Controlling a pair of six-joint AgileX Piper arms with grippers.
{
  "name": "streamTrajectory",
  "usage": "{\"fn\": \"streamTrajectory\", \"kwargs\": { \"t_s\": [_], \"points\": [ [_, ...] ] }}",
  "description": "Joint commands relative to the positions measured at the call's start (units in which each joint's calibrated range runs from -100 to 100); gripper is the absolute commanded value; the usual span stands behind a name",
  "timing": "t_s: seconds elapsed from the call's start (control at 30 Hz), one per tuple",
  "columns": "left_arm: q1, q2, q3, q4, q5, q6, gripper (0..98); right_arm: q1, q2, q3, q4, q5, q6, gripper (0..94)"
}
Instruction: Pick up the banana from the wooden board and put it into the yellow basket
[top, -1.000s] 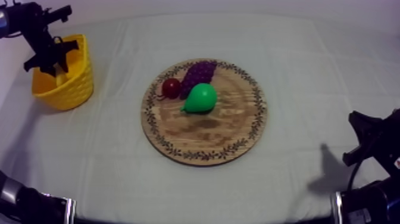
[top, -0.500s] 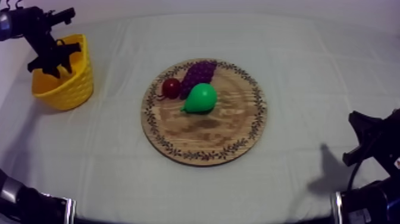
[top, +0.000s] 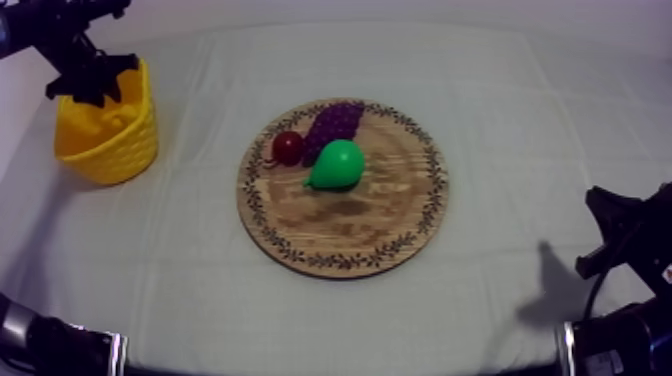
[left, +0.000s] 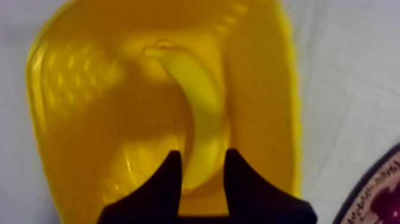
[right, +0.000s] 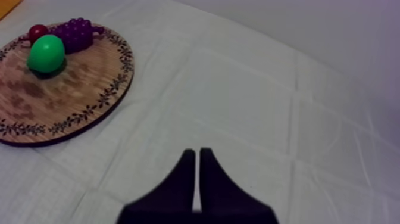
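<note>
Before me, the cloth-covered grey-white counter (top: 520, 120) carries a round wooden board with a patterned rim (top: 350, 228) mid-counter and a yellow woven basket (top: 115, 150) at my left.

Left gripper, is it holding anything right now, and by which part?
Nothing is held. The left gripper is open above the yellow basket, and the banana lies inside the basket beneath it.

The left claw (left: 202, 156) is matte black: two fingers (left: 169, 179), broad where they meet a flat black base (left: 131, 215), curve inward to narrow blunt tips. The right claw (right: 197, 152) has the same black tapering fingers. Far behind each claw, the black arm (top: 55, 348) carries a silvery band (top: 116, 352).
</note>
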Motion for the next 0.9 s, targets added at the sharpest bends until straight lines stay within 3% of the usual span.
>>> {"fn": "streamTrajectory", "kwargs": {
  "t_s": [0.0, 0.13, 0.33, 0.43, 0.53, 0.63, 0.87],
  "points": [
    [1.69, -6.19, 2.17, 0.02, -3.36, -0.64, 14.5, -0.01, -0.04, -0.03, -0.02, 0.04, -0.01, 0.5],
    [4.84, -18.04, 9.97, -0.07, -11.39, -2.46, 3.7, -0.01, -0.04, -0.03, -0.02, 0.04, -0.01, 0.5],
    [7.16, -40.09, 26.82, 0.49, -25.74, -5.32, 0.5, -0.01, -0.04, -0.03, -0.02, 0.04, -0.01, 0.5],
    [6.76, -53.42, 35.95, 1.42, -29.01, -6.69, 0.2, -0.01, -0.04, -0.03, -0.02, 0.04, -0.01, 0.5],
    [3.93, -67.52, 45.10, 5.01, -29.70, -9.45, 0.1, -0.01, -0.04, -0.03, -0.02, 0.04, -0.01, 0.5],
    [0.44, -80.98, 51.66, 8.16, -25.97, -11.69, 0.1, -0.01, -0.04, -0.03, -0.02, 0.04, 0.00, 0.5],
    [-2.42, -100.71, 63.12, 10.46, -19.04, -13.45, 0.1, -0.01, -0.04, -0.03, -0.02, 0.04, -0.01, 0.5]
  ]
}}
